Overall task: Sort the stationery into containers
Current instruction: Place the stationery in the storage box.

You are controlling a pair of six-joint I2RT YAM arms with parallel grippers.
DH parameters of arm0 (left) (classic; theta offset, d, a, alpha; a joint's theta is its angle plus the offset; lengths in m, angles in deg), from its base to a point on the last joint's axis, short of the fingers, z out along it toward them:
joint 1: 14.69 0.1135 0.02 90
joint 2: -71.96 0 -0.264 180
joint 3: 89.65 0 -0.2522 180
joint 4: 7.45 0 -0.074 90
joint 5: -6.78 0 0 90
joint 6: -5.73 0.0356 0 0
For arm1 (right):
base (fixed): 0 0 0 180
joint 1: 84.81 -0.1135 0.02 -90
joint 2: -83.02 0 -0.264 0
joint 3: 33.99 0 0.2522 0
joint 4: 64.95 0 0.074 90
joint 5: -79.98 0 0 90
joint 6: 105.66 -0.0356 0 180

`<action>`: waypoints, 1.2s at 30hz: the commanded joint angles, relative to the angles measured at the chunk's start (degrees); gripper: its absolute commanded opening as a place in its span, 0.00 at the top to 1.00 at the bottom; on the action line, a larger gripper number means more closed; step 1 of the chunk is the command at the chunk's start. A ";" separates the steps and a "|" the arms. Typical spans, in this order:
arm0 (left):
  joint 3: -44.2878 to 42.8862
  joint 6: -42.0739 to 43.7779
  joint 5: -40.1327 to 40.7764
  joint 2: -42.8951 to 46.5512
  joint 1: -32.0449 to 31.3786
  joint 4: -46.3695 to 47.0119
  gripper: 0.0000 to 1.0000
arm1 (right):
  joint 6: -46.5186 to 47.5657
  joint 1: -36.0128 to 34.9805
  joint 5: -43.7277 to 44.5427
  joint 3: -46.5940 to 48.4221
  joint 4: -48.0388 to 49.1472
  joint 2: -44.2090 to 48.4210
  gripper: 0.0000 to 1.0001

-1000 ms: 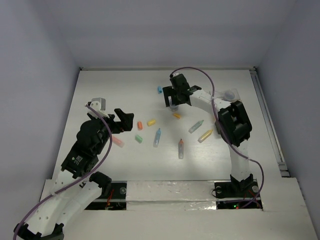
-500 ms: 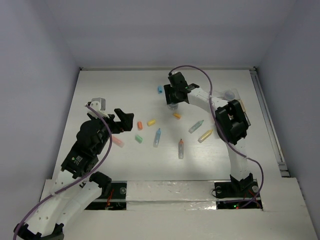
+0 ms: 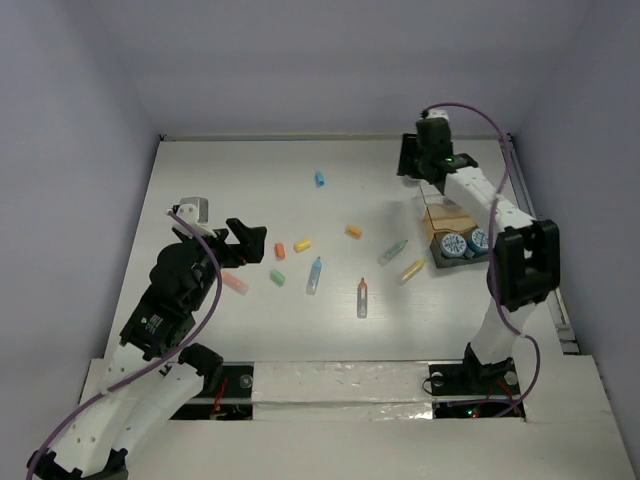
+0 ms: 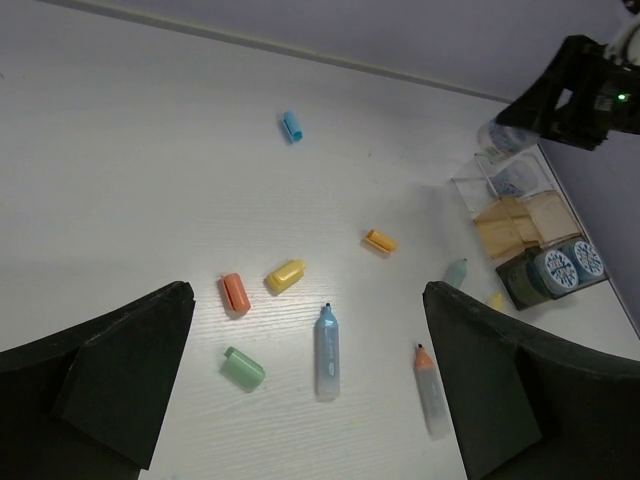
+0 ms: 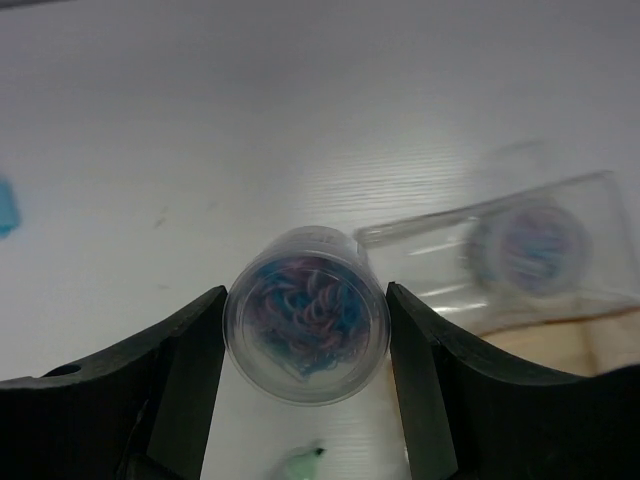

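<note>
My right gripper (image 3: 421, 168) is shut on a round clear tub with small blue and pink things in it, holding it just left of the containers (image 3: 447, 222). These are a clear compartment (image 5: 520, 245) with a similar tub in it, a tan box (image 4: 520, 222), and a dark one with two blue-and-white rolls (image 3: 465, 243). My left gripper (image 3: 246, 243) is open and empty above the scattered pieces. Between its fingers lie a light blue pen (image 4: 327, 352), an orange-red pen (image 4: 430, 388), and green (image 4: 243, 368), orange (image 4: 234, 293) and yellow caps (image 4: 285, 276).
A grey-green pen (image 3: 392, 252) and a yellow pen (image 3: 411, 271) lie left of the containers. A blue cap (image 3: 320, 180) and an orange cap (image 3: 353, 231) lie mid-table, and a pink piece (image 3: 235, 283) lies under my left arm. Walls close the table's far end and sides.
My right arm has swung from the middle of the table to the far right, carrying the tub to the containers, which have come into view. The left arm has stayed still.
</note>
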 commanded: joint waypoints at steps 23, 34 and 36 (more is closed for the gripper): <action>0.07 0.86 -1.37 0.00 0.45 2.71 0.01 | -0.30 11.54 -2.44 -7.89 6.12 0.81 0.52; 0.16 0.86 -1.72 -0.44 0.45 2.89 0.01 | -0.48 11.54 -0.33 -9.82 6.46 2.13 0.00; 0.16 0.86 -1.81 -0.53 0.45 3.06 0.01 | -0.48 11.54 -0.59 -10.26 6.55 3.88 0.00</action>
